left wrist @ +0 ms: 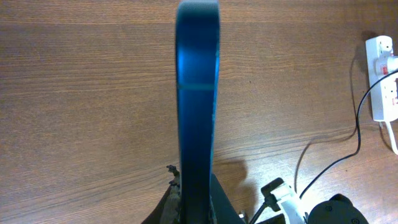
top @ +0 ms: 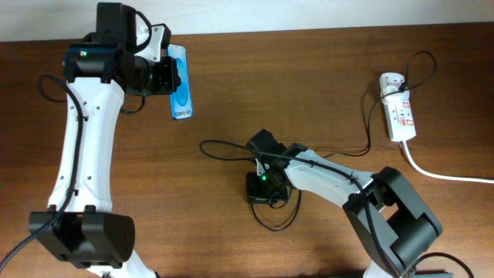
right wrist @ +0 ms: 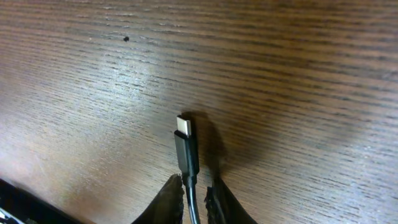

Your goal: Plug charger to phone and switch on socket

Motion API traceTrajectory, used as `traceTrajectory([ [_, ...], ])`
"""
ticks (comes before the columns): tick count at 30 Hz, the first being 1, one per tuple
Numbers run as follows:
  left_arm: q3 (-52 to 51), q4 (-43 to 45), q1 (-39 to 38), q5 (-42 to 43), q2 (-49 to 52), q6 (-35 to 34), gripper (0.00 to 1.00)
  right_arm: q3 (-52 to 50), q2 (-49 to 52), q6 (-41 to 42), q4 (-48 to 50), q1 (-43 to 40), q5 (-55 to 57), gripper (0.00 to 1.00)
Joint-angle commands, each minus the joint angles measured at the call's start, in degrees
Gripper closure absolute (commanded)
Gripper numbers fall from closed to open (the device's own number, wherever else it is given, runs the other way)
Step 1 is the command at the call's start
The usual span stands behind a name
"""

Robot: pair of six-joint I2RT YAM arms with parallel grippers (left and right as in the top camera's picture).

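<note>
Right wrist view first: my right gripper (right wrist: 194, 202) is closing on the charger (right wrist: 186, 149), a long thin black cable with a small black plug and a bright metal tip. It is closing just behind the plug, so the tip sticks out ahead of the fingers, close above the brown wooden table (top: 309, 69). Overhead, the left gripper (top: 166, 76) is clamped on the phone (top: 181, 93), a small black-framed smartphone with a bright blue screen, held up off the table at the far left, well apart from the plug. The left wrist view shows it edge-on, rising straight out of the fingers. The socket (top: 400, 116), a white elongated power strip with red markings, lies far right with a white adapter (top: 390, 82) at its top end and its thick white cord (top: 440, 174) trailing away. My worries from here are these. The plug will be held only by its cable, so I judge it could twist or slide back when pressed against the port. The phone is gripped by one long side and could pivot under that push. I cannot see the port in any view, so lining up will be partly blind. Slack cable loops beside the right gripper and could snag, and a long reach might drag on the adapter. There are no containers in any view.
</note>
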Motion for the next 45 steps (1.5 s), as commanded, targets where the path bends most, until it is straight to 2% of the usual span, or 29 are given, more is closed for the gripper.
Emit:
traceTrajectory([
  [1,0.28,0.35,0.15,0.28,-0.48,-0.81,1.0,-0.57,0.94,0.11,0.26,0.37,-0.63,0.87],
  [5,0.28,0.37,0.15,0.31,-0.48,-0.81,1.0,-0.39,0.94,0.09,0.31,0.31,-1.01,0.96],
  [7,0.28,0.94,0.15,3.15,-0.48,-0.79,1.0,0.72,0.79,-0.28,0.26,0.15,-1.03,0.96],
  [11,0.28,6.84,0.15,20.26,-0.48,-0.28,1.0,5.9,-4.26,-8.96,-0.39,-4.33,-8.96,0.96],
  [14,0.28,12.57,0.57,34.05,-0.48,-0.5,1.0,8.13,-16.13,-17.84,-0.37,-10.97,-19.3,0.96],
  [16,0.28,15.54,2.03,43.21,-0.48,-3.41,1.0,8.13,-22.56,-22.77,-0.33,-13.57,-23.76,0.96],
  [18,0.28,18.4,4.17,60.13,-0.48,-5.25,1.0,8.13,-31.5,-23.61,1.57,-14.73,-25.2,0.96],
  [20,0.28,19.02,4.28,69.57,-0.48,-5.22,1.0,8.13,-33.16,-23.56,5.84,-14.69,-30.42,0.96],
  [21,0.28,19.37,4.26,71.63,-0.48,-5.4,1.0,8.13,-33.11,-23.56,6.78,-14.69,-30.32,0.96],
  [25,0.28,19.17,4.24,71.63,-0.48,-5.49,1.0,8.13,-32.59,-17.09,14.97,-14.62,-28.89,0.96],
  [28,0.28,19.17,4.11,71.63,-0.48,-5.46,1.0,8.13,-29.18,-16.2,18.32,-11.54,-28.81,0.96],
  [29,0.28,19.17,4.09,71.63,-0.48,-5.46,1.0,8.13,-28.13,-13.46,21.4,-10.51,-27.32,0.96],
  [33,0.28,18.36,4.0,71.63,-0.48,-5.4,1.0,8.17,-27.56,-11.13,25.24,-10.49,-25.35,0.96],
  [40,0.28,18.36,2.38,71.17,-0.48,-4.96,1.0,9.01,-27.56,-9.99,25.75,-10.54,-26.01,0.96],
  [42,0.28,18.34,2.38,68.63,-0.48,-4.76,1.0,9.01,-27.56,-10.03,25.55,-10.6,-25.11,0.96],
  [45,0.28,18.16,2.38,66.75,-0.48,-2.67,1.0,9.01,-27.56,-12.44,21.57,-10.6,-22.53,0.96],
])
